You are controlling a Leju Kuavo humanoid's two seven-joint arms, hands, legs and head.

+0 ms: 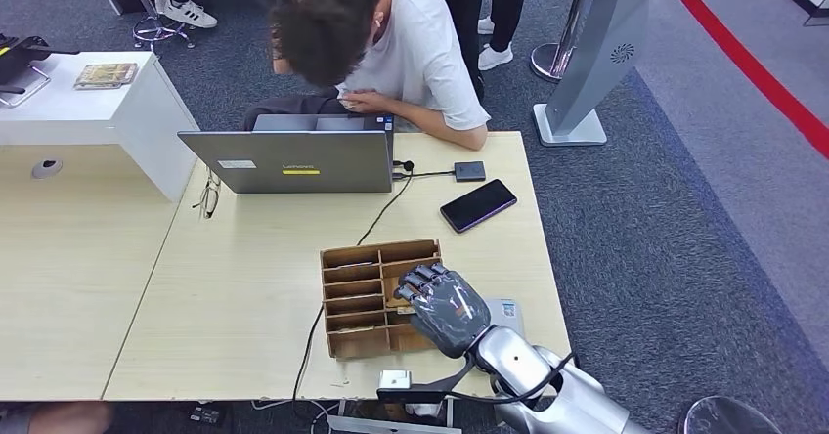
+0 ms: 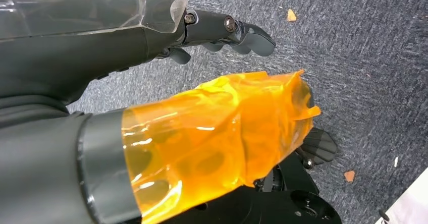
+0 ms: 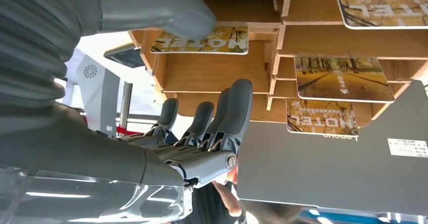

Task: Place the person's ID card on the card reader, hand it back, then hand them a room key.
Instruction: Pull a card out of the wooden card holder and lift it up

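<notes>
The right hand [image 1: 442,304] hovers over the wooden card organizer [image 1: 367,297], fingers apart and holding nothing, its thumb [image 3: 166,12] just above a hotel key card [image 3: 202,40] lying in the slot directly beneath. That card looks thin, stiff, light and slick, so it is probably best pinched by its exposed edge. The left hand [image 2: 222,32] hangs over carpet, fingers loosely curled, holding nothing.

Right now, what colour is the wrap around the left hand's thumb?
Translucent orange film, clearest in the left wrist view.

Right silver arm enters from five o'clock; its grey many-fingered right hand [image 1: 443,307] extends toward eleven o'clock, fingers [image 3: 222,118] apart, empty.
</notes>
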